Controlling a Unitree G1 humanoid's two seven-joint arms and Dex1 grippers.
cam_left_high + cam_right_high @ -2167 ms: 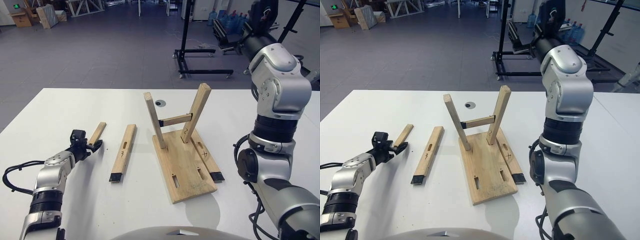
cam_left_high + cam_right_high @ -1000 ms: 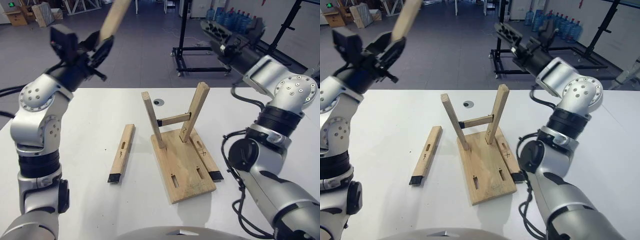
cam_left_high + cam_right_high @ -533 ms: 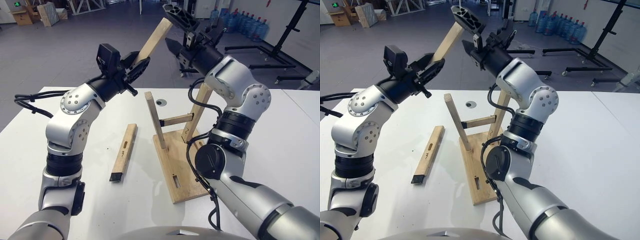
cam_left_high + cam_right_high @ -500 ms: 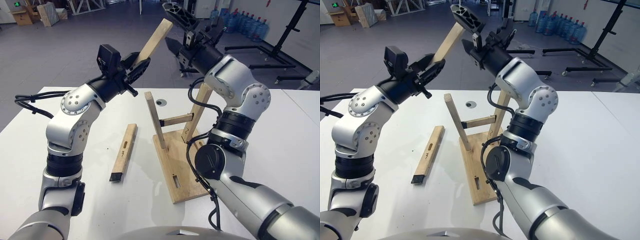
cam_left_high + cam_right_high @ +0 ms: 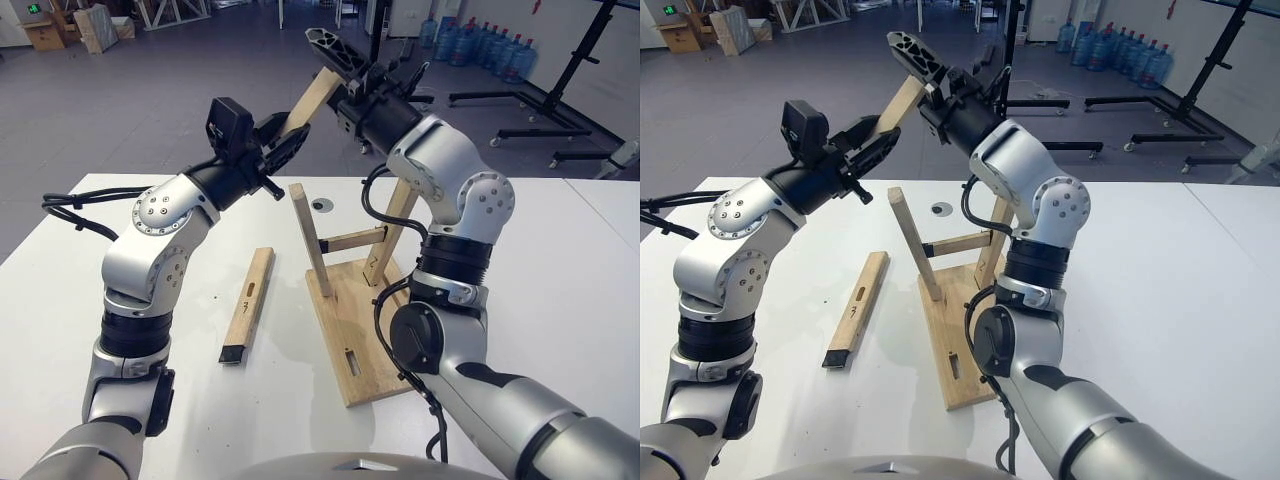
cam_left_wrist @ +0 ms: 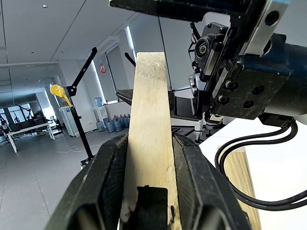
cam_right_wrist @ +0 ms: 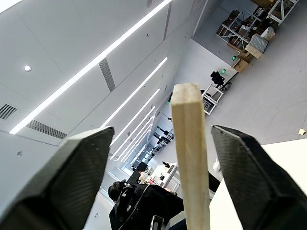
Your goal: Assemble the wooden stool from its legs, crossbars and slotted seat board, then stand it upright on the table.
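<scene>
Left eye view, upper centre: our left gripper [image 5: 282, 140] clamps a wooden bar [image 5: 313, 97], its tip between the wide-spread fingers of our right gripper [image 5: 327, 70]. We judge this a handover, and next the right must close. Centre: seat board [image 5: 372, 325], two upright legs [image 5: 309, 238] slotted in. Right wrist view, mid-frame: tip untouched.

We are in a big industrial workshop hall: open grey floor [image 5: 130, 100], black wheeled steel frames [image 5: 500, 99], stacked water jugs [image 5: 500, 45], wooden crates [image 5: 40, 35], long ceiling light strips [image 7: 136, 88], our white table [image 5: 570, 290].
</scene>
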